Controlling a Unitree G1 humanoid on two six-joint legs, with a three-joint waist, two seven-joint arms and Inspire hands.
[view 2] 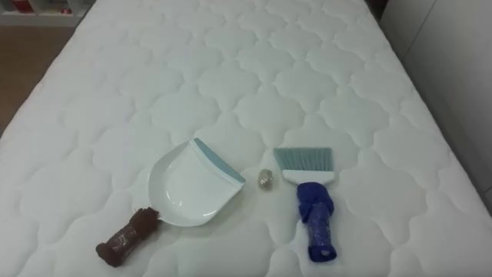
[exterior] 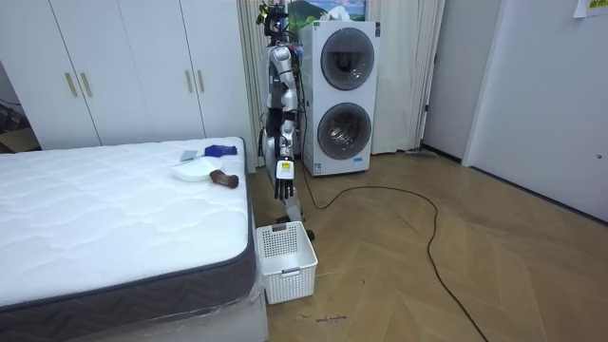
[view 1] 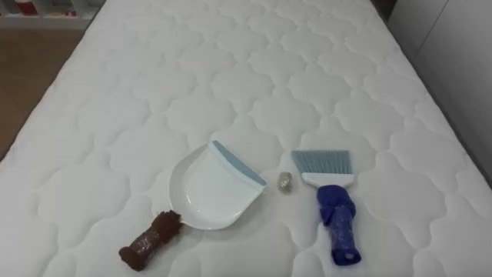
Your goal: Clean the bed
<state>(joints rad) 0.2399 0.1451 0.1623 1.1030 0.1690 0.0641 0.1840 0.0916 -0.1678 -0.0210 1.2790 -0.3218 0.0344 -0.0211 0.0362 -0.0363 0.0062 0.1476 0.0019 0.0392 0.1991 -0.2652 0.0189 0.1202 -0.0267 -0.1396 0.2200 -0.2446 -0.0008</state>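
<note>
White quilted mattress (view 1: 254,85) takes up nearly all of the eye views, with a strip of wood floor (view 1: 31,69) along its left edge. On the near part of the mattress, from left to right, lie a white dustpan (view 1: 211,188) with a brown handle (view 1: 150,240) pointing toward the robot's left, then a small crumpled ball (view 1: 284,181) just beside the pan's blue-edged lip (touching neither tool, as far as can be seen), then a brush (view 1: 330,192) with pale blue bristles pointing away and its blue handle toward the robot. In the room view, white wardrobes (exterior: 133,66) stand along the wall at the left behind the bed (exterior: 104,209), and the pan and brush sit near the bed's right-hand end. A white slatted basket (exterior: 285,261) stands on the floor against that end. The robot stands upright just beyond the basket, facing the bed, its left hand (exterior: 282,182) hanging at its side with fingers loosely straight, holding nothing. Behind it is a stacked pair of washers (exterior: 344,95), and further right parquet runs to pale walls.
</note>
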